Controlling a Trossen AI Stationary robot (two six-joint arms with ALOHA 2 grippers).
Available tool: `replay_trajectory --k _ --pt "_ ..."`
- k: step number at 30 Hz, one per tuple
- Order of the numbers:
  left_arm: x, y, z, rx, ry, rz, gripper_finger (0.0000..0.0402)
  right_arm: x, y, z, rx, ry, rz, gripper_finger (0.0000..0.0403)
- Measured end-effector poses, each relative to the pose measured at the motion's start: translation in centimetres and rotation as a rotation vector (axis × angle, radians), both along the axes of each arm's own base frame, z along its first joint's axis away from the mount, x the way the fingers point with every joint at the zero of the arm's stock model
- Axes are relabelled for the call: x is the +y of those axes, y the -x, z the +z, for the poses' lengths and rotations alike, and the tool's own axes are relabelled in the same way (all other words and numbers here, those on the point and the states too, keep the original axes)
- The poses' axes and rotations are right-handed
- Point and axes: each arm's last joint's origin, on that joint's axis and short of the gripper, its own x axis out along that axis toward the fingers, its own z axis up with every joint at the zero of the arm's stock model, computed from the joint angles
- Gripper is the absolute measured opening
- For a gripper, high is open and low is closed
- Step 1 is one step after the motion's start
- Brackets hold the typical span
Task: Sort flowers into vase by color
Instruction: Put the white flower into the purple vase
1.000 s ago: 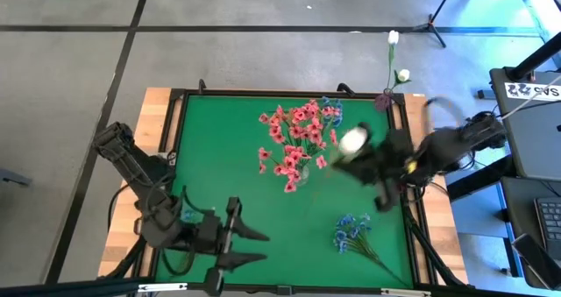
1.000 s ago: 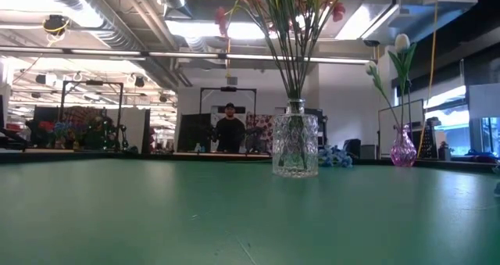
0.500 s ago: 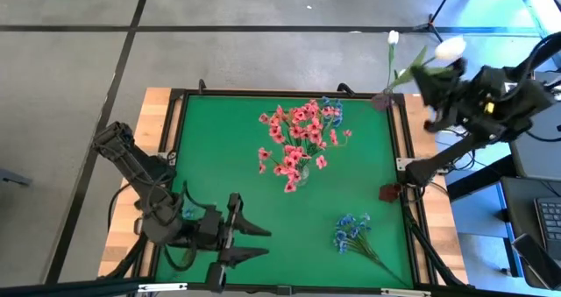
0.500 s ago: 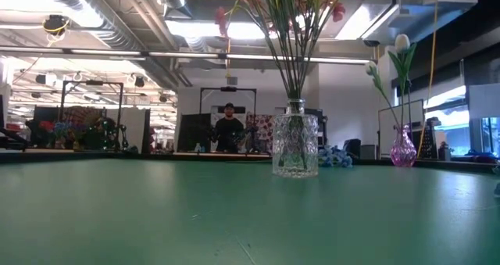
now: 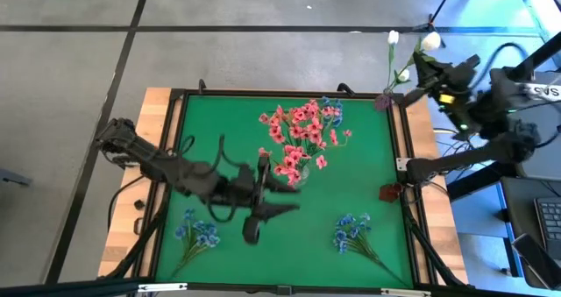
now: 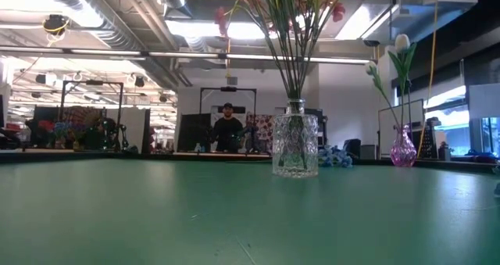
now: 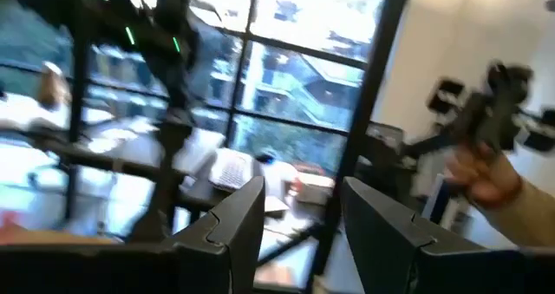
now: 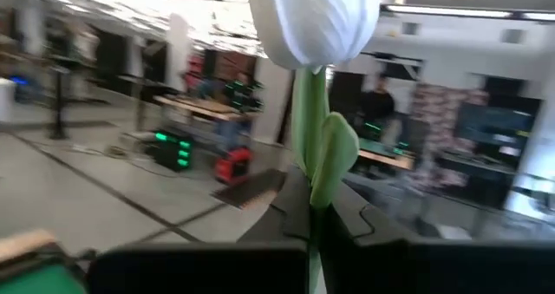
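Pink sprigs (image 5: 296, 139) stand in a clear glass vase (image 6: 295, 146) at the table's middle, a few blue blooms among them. A small pink vase (image 6: 403, 148) at the far right corner holds two white buds (image 5: 394, 38). Two blue sprigs lie flat on the mat, one near left (image 5: 195, 231) and one near right (image 5: 351, 233). My right gripper (image 5: 428, 62) is beyond the far right corner, close to the pink vase, shut on a third white bud sprig (image 5: 429, 43). My left gripper (image 5: 272, 192) is open over the mat just near of the clear vase. My right gripper (image 8: 310, 220) pinches the white bud sprig by its green stem (image 8: 305, 155) between the two fingers, a short way below the bloom. The bloom (image 8: 316, 21) and a leaf stand out past the fingertips. The sprig is lifted clear of table and vase.
The green mat has a raised dark frame (image 5: 401, 148) with wooden margins outside it. A small dark red object (image 5: 388, 192) sits at the right edge. Open mat lies between the two blue sprigs. A person (image 6: 227, 128) stands far behind the table.
My right gripper has carried the white bud sprig from over the table's right middle up and away to the far right corner, ending beside the pink vase. My left arm has swung from the near left corner toward the table's middle, uncovering the near-left blue sprig.
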Motion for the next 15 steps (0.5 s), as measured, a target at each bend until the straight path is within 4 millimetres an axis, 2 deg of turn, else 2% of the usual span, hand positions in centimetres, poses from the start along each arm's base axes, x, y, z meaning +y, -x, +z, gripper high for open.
replay_trajectory --k 4,7,15 --pt "2.3 0.4 1.3 -0.035 -0.067 0.029 0.015 -1.4 0.3 -3.2 0.008 -0.001 -0.052 0.0002" --pt "3.3 1.0 2.0 -0.036 -0.093 0.055 0.015 -2.1 0.3 -5.4 -0.009 -0.018 -0.035 0.0001" --pt "4.3 3.9 3.4 0.02 -0.119 0.07 0.015 -3.5 1.3 -9.5 0.039 -0.094 -0.206 0.0001"
